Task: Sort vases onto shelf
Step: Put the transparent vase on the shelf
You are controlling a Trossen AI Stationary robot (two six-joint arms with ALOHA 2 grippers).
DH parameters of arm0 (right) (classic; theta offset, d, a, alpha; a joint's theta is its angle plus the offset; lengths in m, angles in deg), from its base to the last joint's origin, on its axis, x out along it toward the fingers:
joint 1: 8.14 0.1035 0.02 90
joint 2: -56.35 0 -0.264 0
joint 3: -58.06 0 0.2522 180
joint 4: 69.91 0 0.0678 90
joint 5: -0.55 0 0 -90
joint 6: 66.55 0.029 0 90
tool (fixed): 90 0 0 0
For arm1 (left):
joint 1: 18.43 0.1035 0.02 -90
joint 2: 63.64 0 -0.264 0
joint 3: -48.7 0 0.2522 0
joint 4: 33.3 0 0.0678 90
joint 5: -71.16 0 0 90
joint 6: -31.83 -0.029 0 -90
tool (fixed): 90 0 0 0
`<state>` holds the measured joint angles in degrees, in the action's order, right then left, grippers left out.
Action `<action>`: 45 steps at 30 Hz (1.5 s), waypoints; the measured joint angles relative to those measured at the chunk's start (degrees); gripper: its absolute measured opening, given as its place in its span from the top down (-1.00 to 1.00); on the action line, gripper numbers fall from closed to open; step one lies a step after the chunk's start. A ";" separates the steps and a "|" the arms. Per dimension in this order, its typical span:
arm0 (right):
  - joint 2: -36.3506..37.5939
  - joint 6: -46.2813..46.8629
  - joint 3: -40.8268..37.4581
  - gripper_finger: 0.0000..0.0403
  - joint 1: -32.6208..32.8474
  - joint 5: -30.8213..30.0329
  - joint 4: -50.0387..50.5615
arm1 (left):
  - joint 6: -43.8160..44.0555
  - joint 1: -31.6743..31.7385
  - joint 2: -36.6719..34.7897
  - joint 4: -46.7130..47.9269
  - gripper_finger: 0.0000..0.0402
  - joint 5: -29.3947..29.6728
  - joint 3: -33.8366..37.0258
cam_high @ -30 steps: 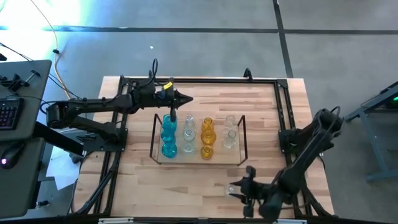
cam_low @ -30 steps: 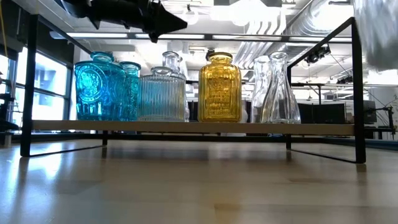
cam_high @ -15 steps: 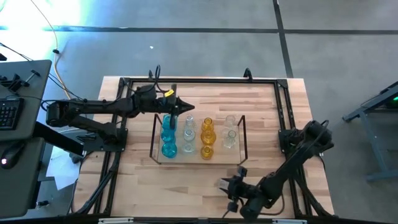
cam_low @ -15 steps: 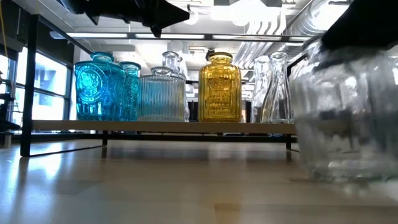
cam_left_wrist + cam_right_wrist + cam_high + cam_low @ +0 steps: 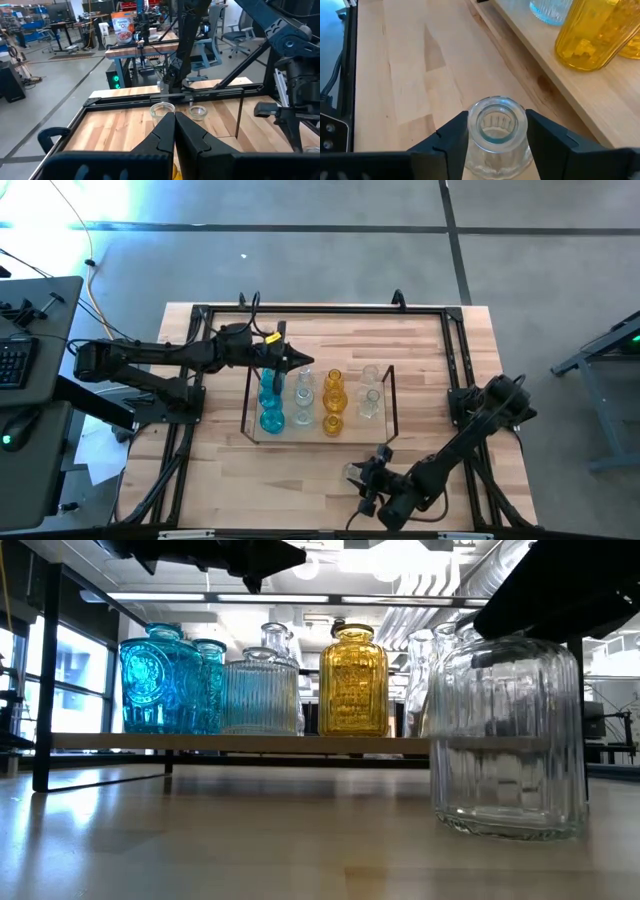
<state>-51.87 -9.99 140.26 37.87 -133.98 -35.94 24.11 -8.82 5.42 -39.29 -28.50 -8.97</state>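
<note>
High view: the right pincer (image 5: 362, 478) is seen low center, well below the shelf (image 5: 389, 405), so the shelf lies up-frame from it. The left pincer (image 5: 303, 364) is clenched over the blue vases (image 5: 270, 395).

Low view: the clear vase (image 5: 508, 735) is stood upright on the counter (image 5: 200, 840), right foreground.

Right wrist view: its neck is between the opening fingers (image 5: 451, 136).

An industrial lab: exposed ceiling ducts (image 5: 440, 570), workbenches (image 5: 145, 47), concrete floor (image 5: 300, 270) and office chairs (image 5: 240, 30).
</note>
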 joint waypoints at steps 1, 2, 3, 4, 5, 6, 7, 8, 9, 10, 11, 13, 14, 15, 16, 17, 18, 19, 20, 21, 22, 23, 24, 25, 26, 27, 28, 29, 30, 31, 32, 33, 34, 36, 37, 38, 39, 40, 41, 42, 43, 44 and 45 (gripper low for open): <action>0.23 -0.03 -0.04 0.14 -0.01 0.27 0.11 | 0.00 -0.10 0.00 -0.02 1.00 0.20 0.00; 0.43 -0.26 -0.09 0.13 0.02 0.61 0.24 | -0.02 -0.21 0.00 -0.02 1.00 0.49 0.00; 0.67 -1.00 -0.10 0.12 0.10 1.17 0.29 | -0.02 -0.38 0.00 -0.01 1.00 1.13 0.00; 0.89 -1.25 -0.13 0.10 0.12 1.72 0.31 | -0.02 -0.42 0.00 0.00 1.00 1.63 0.00; 1.02 -1.38 -0.13 0.09 0.14 2.16 0.43 | -0.02 -0.45 0.00 0.00 1.00 1.83 0.00; 1.19 -1.35 -0.13 0.08 0.14 2.50 0.64 | -0.02 -0.46 0.00 0.00 1.00 1.86 0.00; 1.30 -1.37 -0.13 0.07 0.14 2.85 0.75 | 0.00 -0.46 0.00 0.04 1.00 1.87 0.00; 1.41 -1.39 -0.13 0.07 0.13 3.32 0.75 | 0.00 -0.46 0.00 0.11 1.00 1.87 0.00; 1.44 -1.38 -0.13 0.06 0.10 3.48 0.74 | 0.00 -0.46 0.00 0.21 1.00 1.88 0.00; 1.44 -1.38 -0.13 0.05 0.10 3.52 0.73 | 0.00 -0.46 0.00 0.30 1.00 1.87 0.00; 1.44 -1.38 -0.13 0.05 0.10 3.51 0.72 | 0.00 -0.46 0.00 0.36 1.00 1.87 0.00; 1.44 -1.40 -0.13 0.04 0.10 3.50 0.72 | 0.00 -0.46 0.00 0.53 1.00 1.87 0.00; 1.44 -1.40 -0.13 0.03 0.10 3.48 0.74 | 0.00 -0.46 0.00 0.55 1.00 1.87 0.00; 1.44 -1.40 -0.13 0.01 0.08 3.47 0.73 | 0.00 -0.46 0.00 0.55 1.00 1.87 0.00; 1.44 -1.40 -0.15 -0.01 -0.01 3.50 0.72 | 0.02 -0.46 0.00 0.55 1.00 1.87 0.00; 1.44 -1.34 -0.15 -0.03 -0.02 3.62 0.72 | 0.01 -0.56 0.00 0.55 1.00 1.89 0.00; 1.44 -1.33 -0.15 -0.06 -0.17 3.80 0.73 | 0.00 -0.66 0.00 0.55 1.00 1.89 0.00; 1.45 -1.33 -0.15 -0.09 -0.30 4.13 0.74 | 0.00 -0.78 0.00 0.55 1.00 1.89 0.00; 1.47 -1.33 -0.15 -0.12 -0.48 4.45 0.72 | 0.01 -0.93 0.00 0.56 1.00 1.89 0.00; 1.49 -1.31 -0.15 -0.16 -0.66 4.74 0.71 | 0.00 -1.12 0.00 0.57 1.00 1.89 0.00; 1.49 -1.34 -0.15 -0.19 -0.74 5.10 0.67 | 0.00 -1.23 0.00 0.57 1.00 1.89 0.00; 1.50 -1.36 -0.15 -0.22 -0.85 5.45 0.63 | 0.00 -1.34 0.00 0.57 1.00 1.89 0.00; 1.51 -1.37 -0.15 -0.25 -1.04 5.63 0.61 | 0.00 -1.46 0.00 0.57 1.00 1.88 0.00; 1.51 -1.56 -0.15 -0.27 -1.04 5.81 0.61 | 0.00 -1.49 0.00 0.57 1.00 1.87 0.00; 1.51 -2.07 -0.15 -0.28 -1.04 6.03 0.49 | 0.00 -1.49 0.00 0.57 1.00 1.89 0.00; 1.51 -2.65 -0.15 -0.29 -1.04 6.10 0.34 | 0.00 -1.46 0.00 0.57 1.00 1.88 0.00; 1.51 -3.04 -0.15 -0.30 -1.04 6.11 0.31 | 0.00 -1.46 0.00 0.59 1.00 1.89 0.00; 1.54 -3.41 -0.15 -0.30 -1.04 6.16 0.32 | 0.00 -1.46 0.00 0.59 1.00 1.89 0.00; 1.68 -3.87 -0.15 -0.30 -1.04 6.26 0.41 | 0.00 -1.46 0.00 0.59 1.00 1.89 0.00; 1.79 -4.16 -0.15 -0.30 -1.04 6.42 0.56 | 0.00 -1.46 0.00 0.59 1.00 1.89 0.00; 1.87 -4.30 0.05 -0.30 -1.04 6.63 1.16 | 0.00 -1.46 0.00 0.59 1.00 1.89 0.00; 1.92 -4.67 0.57 -0.30 -1.04 6.66 2.45 | 0.00 -1.46 0.00 0.61 1.00 1.89 0.00; 1.95 -4.87 1.24 -0.30 -1.22 6.90 3.85 | 0.00 -1.46 0.00 0.61 1.00 1.89 0.00; 1.98 -5.44 3.08 -0.30 -1.41 7.33 6.59 | -0.01 -1.46 0.00 0.65 1.00 1.88 0.00; 2.03 -5.78 4.13 -0.30 -1.53 7.60 8.23 | -0.01 -1.46 0.00 0.68 1.00 1.88 0.00; 2.05 -6.45 5.23 -0.30 -1.72 7.97 9.80 | -0.11 -1.46 0.00 0.68 1.00 1.88 0.00; 2.05 -6.98 6.24 -0.30 -1.98 8.45 11.04 | -0.33 -1.46 0.00 0.68 1.00 1.87 0.00; 2.05 -7.57 7.22 -0.30 -2.27 8.90 12.20 | -0.35 -1.46 0.00 0.72 1.00 1.87 0.00; 2.05 -8.22 8.27 -0.30 -2.58 9.46 13.59 | -0.35 -1.46 0.00 0.72 1.00 1.87 0.00; 2.05 -8.97 9.53 -0.30 -2.99 10.34 15.25 | -0.35 -1.46 0.00 0.70 1.00 1.85 0.00; 2.05 -9.18 10.85 -0.30 -3.51 11.79 16.87 | -0.37 -1.46 0.00 0.74 1.00 1.85 0.00; 2.09 -9.22 12.19 -0.30 -4.23 14.05 18.68 | -0.37 -1.46 0.00 0.78 1.00 1.83 0.00; 2.14 -8.92 13.56 -0.30 -5.21 17.30 20.83 | -0.39 -1.46 0.00 0.85 1.00 1.83 0.00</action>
<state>-49.73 -18.92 153.82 32.66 -116.68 -15.12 23.72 -10.29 5.42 -38.44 -26.67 -8.97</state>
